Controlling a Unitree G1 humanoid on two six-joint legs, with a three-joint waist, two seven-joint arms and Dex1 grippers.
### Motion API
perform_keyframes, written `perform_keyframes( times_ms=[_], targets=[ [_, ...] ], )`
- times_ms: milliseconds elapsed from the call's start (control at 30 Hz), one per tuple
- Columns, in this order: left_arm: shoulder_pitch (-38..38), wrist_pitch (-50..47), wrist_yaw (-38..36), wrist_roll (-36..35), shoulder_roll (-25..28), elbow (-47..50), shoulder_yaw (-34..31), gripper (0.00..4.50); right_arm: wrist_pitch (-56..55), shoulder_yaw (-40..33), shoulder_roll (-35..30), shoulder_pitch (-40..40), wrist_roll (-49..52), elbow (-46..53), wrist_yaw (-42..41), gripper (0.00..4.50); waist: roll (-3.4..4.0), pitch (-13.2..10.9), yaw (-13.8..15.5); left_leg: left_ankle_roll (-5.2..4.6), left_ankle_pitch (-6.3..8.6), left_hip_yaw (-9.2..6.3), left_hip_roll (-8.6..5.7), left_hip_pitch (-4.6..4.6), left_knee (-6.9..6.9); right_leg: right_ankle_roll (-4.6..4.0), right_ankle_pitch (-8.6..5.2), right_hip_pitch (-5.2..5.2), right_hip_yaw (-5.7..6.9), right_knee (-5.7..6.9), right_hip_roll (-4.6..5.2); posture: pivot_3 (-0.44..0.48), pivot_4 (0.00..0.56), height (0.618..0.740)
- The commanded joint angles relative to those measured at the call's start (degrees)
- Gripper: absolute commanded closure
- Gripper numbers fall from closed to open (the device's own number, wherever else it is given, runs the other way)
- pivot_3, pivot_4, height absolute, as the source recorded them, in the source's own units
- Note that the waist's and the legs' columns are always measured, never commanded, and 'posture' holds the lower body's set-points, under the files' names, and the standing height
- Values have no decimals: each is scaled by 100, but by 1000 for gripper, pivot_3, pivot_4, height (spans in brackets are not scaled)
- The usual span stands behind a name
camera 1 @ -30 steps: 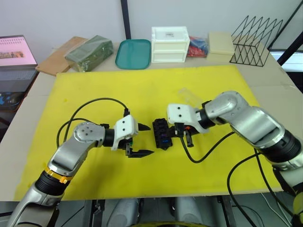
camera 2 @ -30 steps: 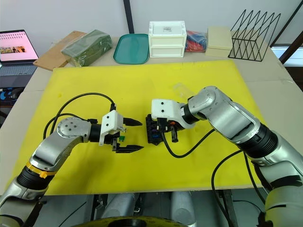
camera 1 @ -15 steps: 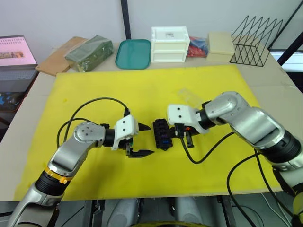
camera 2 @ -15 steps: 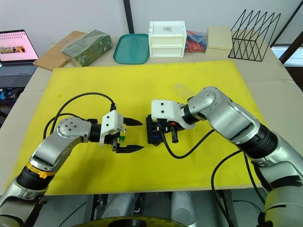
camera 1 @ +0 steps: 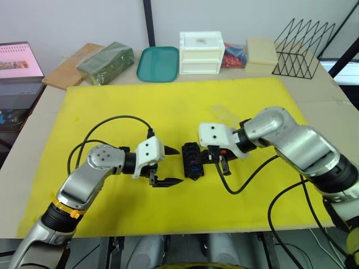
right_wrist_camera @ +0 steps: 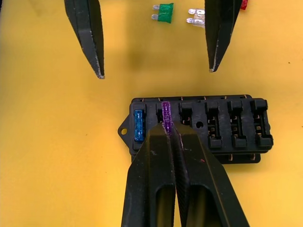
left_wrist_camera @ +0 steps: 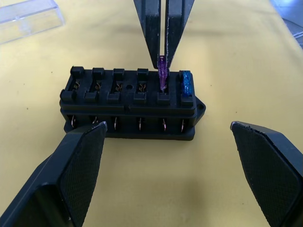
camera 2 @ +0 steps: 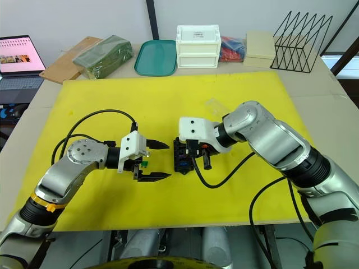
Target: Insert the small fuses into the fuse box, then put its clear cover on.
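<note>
Two fuses sit in the fuse box (left_wrist_camera: pixel 129 102) on the yellow mat: a blue fuse (left_wrist_camera: pixel 185 83) seated, a purple fuse (right_wrist_camera: pixel 166 112) pinched by the right gripper (right_wrist_camera: pixel 169 132) in the neighbouring slot. Little has changed since earlier; the right jaws stay clenched on it. The left gripper (camera 1: pixel 168 166) hovers beside the box, jaws spread.

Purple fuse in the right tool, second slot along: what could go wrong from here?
1. The purple fuse stands proud of the seated blue fuse; letting go now may leave it half in.
2. The fuse box lies loose on the mat, and the left tool is open and apart from it, so a hard push may tip or slide it.
3. The green fuse lies near the left tool's fingers and could be knocked away.
</note>
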State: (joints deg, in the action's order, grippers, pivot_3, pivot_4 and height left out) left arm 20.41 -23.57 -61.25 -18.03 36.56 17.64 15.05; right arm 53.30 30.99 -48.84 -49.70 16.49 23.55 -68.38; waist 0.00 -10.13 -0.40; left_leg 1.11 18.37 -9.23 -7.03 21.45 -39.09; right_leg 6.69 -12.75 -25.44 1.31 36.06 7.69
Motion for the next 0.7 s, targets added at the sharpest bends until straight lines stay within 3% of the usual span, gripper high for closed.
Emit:
perform_keyframes(
  times_ms=[33,700],
  targets=[
    [15,6,2,-31,-10,175,-15,92,5,-163,-37,-68,8,212,-31,4500,0,0,0,0,0,0,0,0,0,0,0,0,0,0,0,0,150,740],
    [14,6,6,-20,-20,190,-17,92,297,-99,71,26,52,250,101,4500,0,0,2,0,0,0,0,0,0,0,0,0,0,0,0,0,150,740]
  ],
)
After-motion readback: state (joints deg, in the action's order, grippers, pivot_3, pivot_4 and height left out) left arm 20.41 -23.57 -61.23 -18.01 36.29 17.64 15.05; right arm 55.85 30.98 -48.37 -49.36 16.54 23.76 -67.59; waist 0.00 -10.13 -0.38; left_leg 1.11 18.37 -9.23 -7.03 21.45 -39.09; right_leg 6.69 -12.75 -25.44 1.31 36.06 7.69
